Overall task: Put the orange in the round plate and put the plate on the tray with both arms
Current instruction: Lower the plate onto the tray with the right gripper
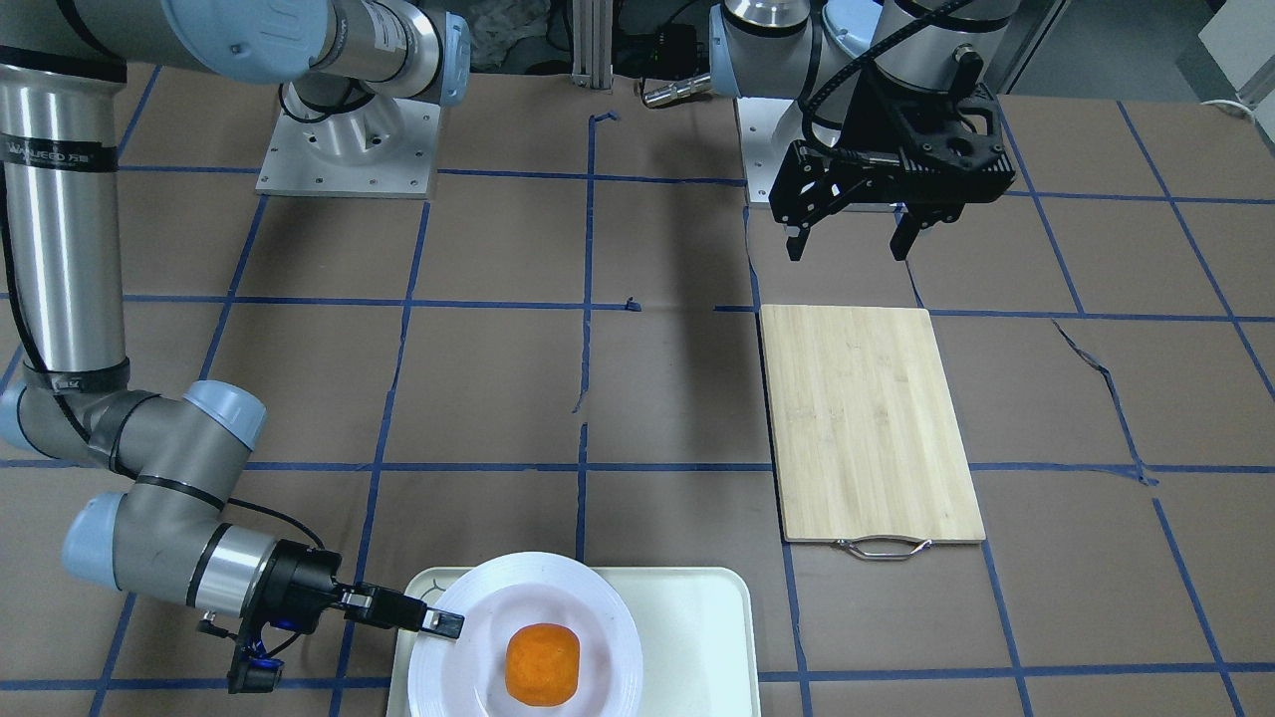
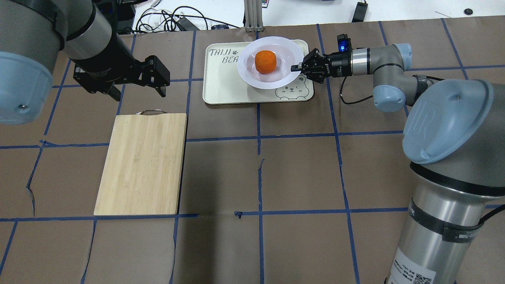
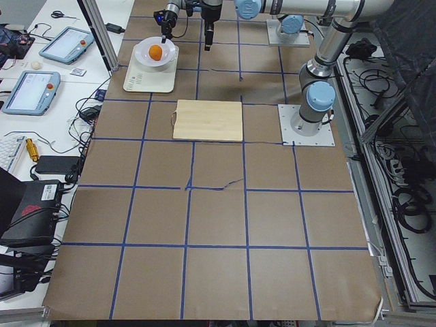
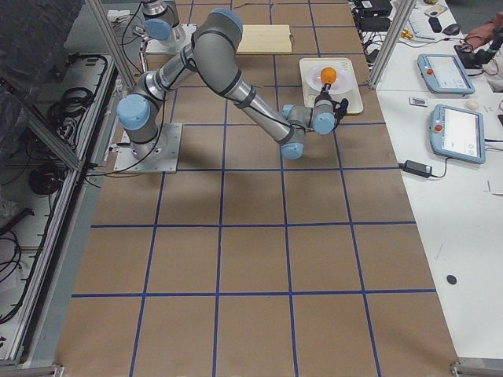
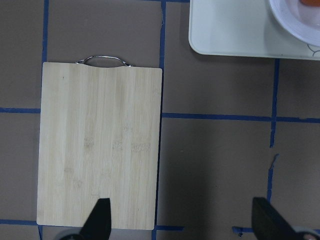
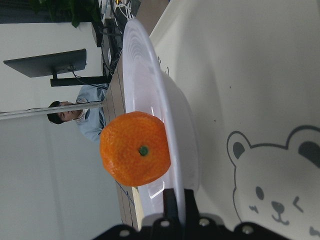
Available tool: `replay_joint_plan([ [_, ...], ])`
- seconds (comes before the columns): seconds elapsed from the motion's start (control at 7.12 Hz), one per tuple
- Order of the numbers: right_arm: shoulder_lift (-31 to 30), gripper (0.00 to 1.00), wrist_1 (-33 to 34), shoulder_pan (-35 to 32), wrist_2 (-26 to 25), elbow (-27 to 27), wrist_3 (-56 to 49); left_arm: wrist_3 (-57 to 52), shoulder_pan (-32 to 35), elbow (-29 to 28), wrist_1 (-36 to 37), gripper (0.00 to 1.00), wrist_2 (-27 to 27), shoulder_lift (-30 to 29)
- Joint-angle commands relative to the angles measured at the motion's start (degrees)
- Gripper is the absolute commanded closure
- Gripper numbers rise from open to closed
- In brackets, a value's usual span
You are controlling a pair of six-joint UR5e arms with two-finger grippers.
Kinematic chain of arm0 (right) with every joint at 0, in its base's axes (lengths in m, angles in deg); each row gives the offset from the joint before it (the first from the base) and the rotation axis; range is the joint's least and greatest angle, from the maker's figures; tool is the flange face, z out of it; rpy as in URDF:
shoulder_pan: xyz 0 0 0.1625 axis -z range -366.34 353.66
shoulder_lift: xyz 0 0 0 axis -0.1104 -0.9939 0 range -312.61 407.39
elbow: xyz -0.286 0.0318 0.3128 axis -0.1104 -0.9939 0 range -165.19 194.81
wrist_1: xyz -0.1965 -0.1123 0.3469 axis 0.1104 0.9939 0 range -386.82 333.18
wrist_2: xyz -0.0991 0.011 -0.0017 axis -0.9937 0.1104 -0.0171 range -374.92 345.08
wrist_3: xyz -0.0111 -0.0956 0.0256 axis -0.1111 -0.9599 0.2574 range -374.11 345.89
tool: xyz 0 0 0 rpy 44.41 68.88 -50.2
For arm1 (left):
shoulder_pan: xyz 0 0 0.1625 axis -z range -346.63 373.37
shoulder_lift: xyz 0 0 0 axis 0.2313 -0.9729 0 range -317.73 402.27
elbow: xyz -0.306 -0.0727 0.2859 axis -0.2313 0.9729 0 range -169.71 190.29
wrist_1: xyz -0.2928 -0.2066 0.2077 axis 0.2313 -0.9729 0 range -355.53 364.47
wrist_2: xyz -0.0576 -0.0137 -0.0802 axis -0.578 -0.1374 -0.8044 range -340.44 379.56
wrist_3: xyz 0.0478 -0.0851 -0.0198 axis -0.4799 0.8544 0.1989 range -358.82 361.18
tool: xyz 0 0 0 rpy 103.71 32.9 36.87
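Right gripper [image 2: 296, 67] drawn in to a thin pinch on the rim of the round plate [image 2: 246, 73], one finger to each face of the rim, seen edge-on from the right wrist camera; nothing else in the grip. Just past those fingertips, in the sunken centre of the plate, the orange [image 2: 264, 62], stalk scar turned toward the fingers' side, apart from them and touching only the plate. Beneath fingertips and plate alike, the tray [image 2: 221, 88], its bear-face drawing just beside the pinching fingers and its lettering at the end farthest from them. Plate over the part of the tray nearer the fingers; cannot tell whether resting flat on the tray or held a little off it. Left gripper [image 2: 139, 94] well apart from all this, fingers spread wide and pointing down, holding nothing, hanging above the brown table [image 2: 300, 173] without touching it. Under one fingertip, the near end of the bamboo cutting board [image 2: 142, 161], flat on the table, its metal handle at the end away from the fingers; under the other fingertip, plain paper crossed by blue tape. Ahead of the open fingers, at the far corner of the left wrist view, one corner of the tray and a sliver of plate rim.
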Motion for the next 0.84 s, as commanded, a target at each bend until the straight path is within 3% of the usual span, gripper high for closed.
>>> replay_joint_plan([
  [0.0,1.2,0.99,0.0,-0.8,0.2,-0.2,-2.3,0.0,0.0,0.1,0.0,0.00,0.1,0.0],
  [0.14,1.2,0.88,0.0,-0.8,0.1,-0.1,-2.3,0.0,0.0,0.1,0.0,0.00,0.1,0.0],
  [0.28,1.3,0.70,0.0,-0.8,-0.1,-0.1,-2.3,0.0,0.0,0.1,0.0,0.00,0.1,0.0],
  [0.42,1.3,0.36,-0.1,-0.8,-0.6,-0.1,-2.3,0.0,0.0,0.1,0.0,0.00,0.1,0.0],
  [0.7,0.8,0.25,-0.2,-0.7,-0.9,-0.5,-2.2,0.0,0.1,0.1,0.0,0.00,0.0,0.0],
])
